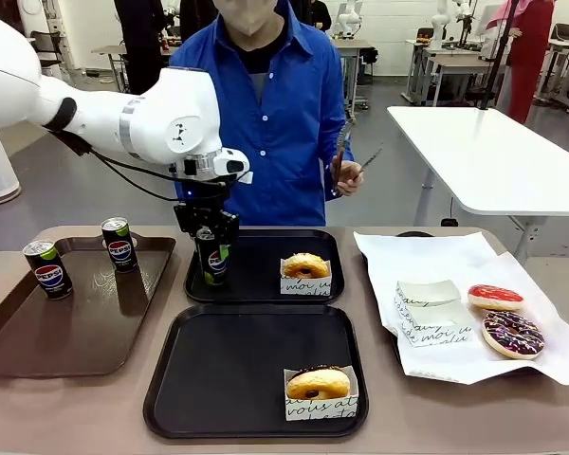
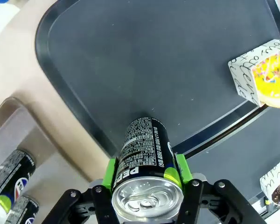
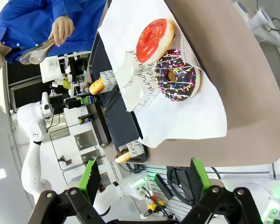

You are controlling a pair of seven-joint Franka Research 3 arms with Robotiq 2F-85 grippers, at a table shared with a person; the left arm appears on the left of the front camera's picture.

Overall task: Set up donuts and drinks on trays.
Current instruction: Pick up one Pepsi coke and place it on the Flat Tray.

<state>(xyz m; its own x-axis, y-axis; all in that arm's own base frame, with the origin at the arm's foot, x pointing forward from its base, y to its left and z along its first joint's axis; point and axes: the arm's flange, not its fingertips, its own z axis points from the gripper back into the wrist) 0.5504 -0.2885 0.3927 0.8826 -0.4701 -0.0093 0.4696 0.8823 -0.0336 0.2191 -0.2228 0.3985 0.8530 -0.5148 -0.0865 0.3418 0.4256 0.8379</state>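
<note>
My left gripper [image 1: 211, 248] is shut on a black Pepsi can [image 1: 214, 267], held upright at the left end of the far black tray [image 1: 264, 292]; I cannot tell whether its base touches the tray. In the left wrist view the green pads [image 2: 113, 170] clamp the can [image 2: 147, 149] near its silver top. That tray also holds a yellow-iced donut [image 1: 305, 264] in a white sleeve. A donut [image 1: 318, 383] sits at the front of the near black tray [image 1: 218, 370]. My right gripper [image 3: 144, 182] is open, off the table's right side, with a red donut [image 3: 155, 39] and a sprinkled donut [image 3: 177, 77] ahead.
Two more cans [image 1: 47, 268] [image 1: 119, 244] stand on the brown tray [image 1: 76, 332] at left. White paper [image 1: 427, 261] at right carries empty sleeves [image 1: 427, 311], the red donut [image 1: 494, 298] and the sprinkled donut [image 1: 513, 333]. A person in blue holds tongs [image 1: 346, 156] behind the far tray.
</note>
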